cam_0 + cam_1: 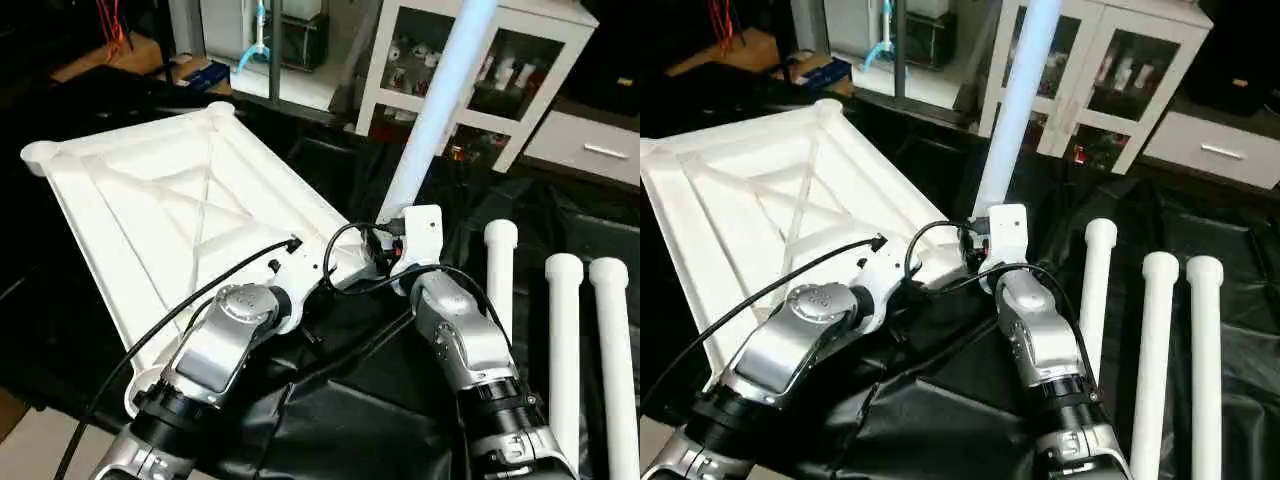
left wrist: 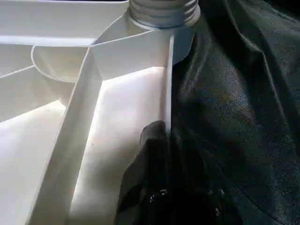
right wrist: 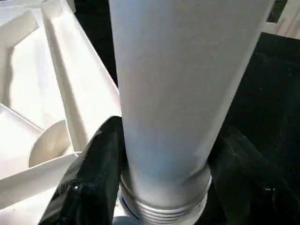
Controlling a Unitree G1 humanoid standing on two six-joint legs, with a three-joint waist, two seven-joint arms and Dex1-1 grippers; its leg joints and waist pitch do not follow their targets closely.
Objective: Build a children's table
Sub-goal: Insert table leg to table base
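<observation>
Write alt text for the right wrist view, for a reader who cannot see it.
The right gripper clamps its two black fingers around a white tube leg, whose threaded end sits at a corner socket of the upturned tabletop. Black cloth lies beside it.

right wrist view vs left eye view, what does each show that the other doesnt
Right wrist view: the close detail, with the right claw and its black fingers on either side of the upright leg, and the leg's grey threaded end at the corner socket.

Left eye view: the layout, with the whole upturned tabletop and its X-braced ribs, the left claw's arm at its near edge, three spare legs lying on the black cloth, and the white cabinet behind.

Both show the upright leg and the tabletop's rim.
</observation>
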